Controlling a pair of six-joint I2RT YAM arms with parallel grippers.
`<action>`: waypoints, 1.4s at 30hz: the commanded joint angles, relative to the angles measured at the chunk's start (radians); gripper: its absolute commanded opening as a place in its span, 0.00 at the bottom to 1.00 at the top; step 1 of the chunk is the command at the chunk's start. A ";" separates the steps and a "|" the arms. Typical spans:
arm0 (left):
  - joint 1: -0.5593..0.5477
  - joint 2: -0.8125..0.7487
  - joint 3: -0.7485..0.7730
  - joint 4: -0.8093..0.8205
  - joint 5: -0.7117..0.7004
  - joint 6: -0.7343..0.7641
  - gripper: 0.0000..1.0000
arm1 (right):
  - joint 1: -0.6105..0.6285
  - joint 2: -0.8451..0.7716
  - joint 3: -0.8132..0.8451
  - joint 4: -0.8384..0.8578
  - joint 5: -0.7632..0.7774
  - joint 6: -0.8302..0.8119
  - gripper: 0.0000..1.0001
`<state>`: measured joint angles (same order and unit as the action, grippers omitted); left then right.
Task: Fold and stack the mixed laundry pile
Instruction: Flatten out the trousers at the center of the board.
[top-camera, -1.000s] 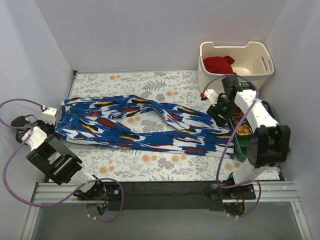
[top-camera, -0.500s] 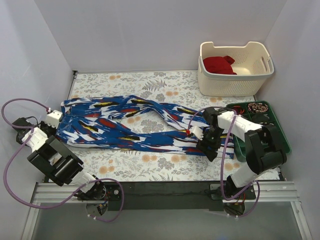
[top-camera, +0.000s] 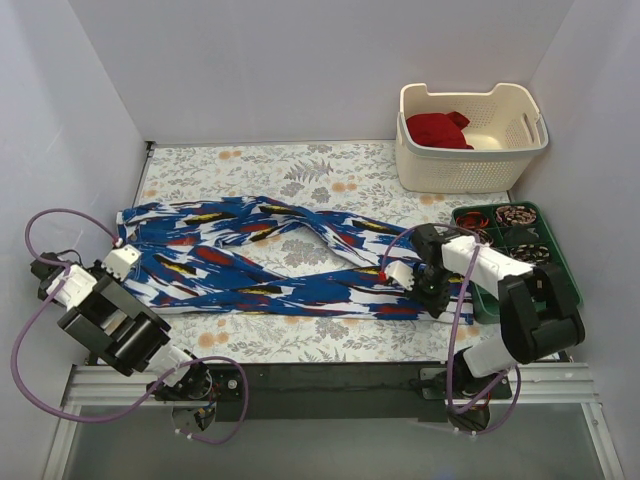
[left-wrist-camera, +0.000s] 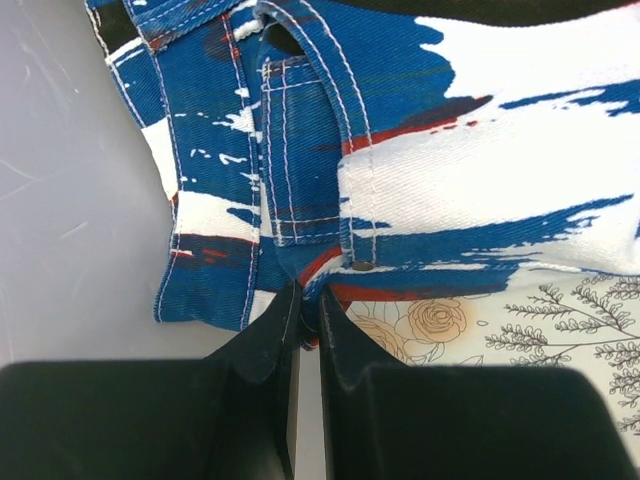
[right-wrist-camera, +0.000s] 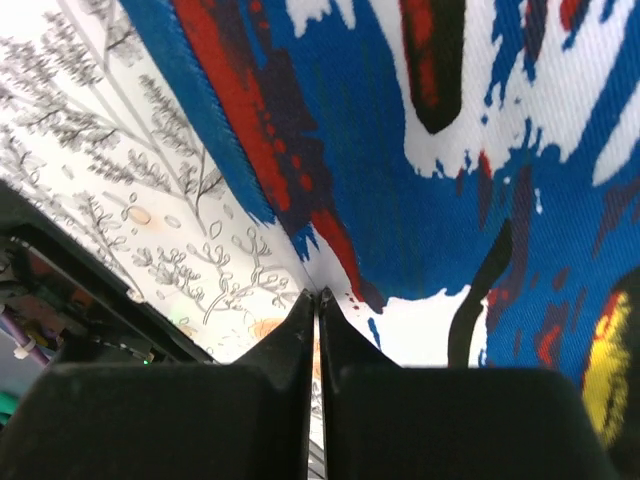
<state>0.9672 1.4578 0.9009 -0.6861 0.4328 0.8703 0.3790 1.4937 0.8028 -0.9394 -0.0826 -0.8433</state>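
The blue printed garment (top-camera: 260, 260) lies spread lengthwise across the floral table, waistband on the left, leg ends on the right. My left gripper (top-camera: 125, 258) is shut on the waistband edge; the left wrist view shows blue cloth (left-wrist-camera: 450, 150) nipped between the jaws of the left gripper (left-wrist-camera: 305, 300). My right gripper (top-camera: 436, 298) is low at the near-right leg end. In the right wrist view the right gripper (right-wrist-camera: 315, 295) is shut, pinching the very edge of the cloth (right-wrist-camera: 480, 150). The deep red garment (top-camera: 437, 129) lies in the basket.
The cream basket (top-camera: 520, 150) stands at the back right. A green tray (top-camera: 572, 285) of coiled items sits just right of my right arm. White walls close in on the left, back and right. A black rail runs along the near edge.
My right gripper moved from above the far leg down to the near-right leg end and shut there. My left gripper drew the waistband toward the near left.
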 joint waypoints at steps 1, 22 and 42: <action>0.011 -0.063 0.010 -0.043 -0.020 0.099 0.00 | -0.014 -0.076 0.036 -0.123 -0.003 -0.048 0.01; 0.163 -0.131 0.231 -0.704 0.243 0.590 0.57 | -0.019 -0.205 0.160 -0.368 -0.157 -0.171 0.61; -0.939 -0.070 -0.036 0.055 0.198 -0.493 0.61 | -0.055 0.092 0.075 0.083 0.018 0.109 0.49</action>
<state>0.0807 1.3636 0.9112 -0.7551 0.6960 0.4862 0.3443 1.5532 0.9199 -0.9348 -0.1123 -0.7444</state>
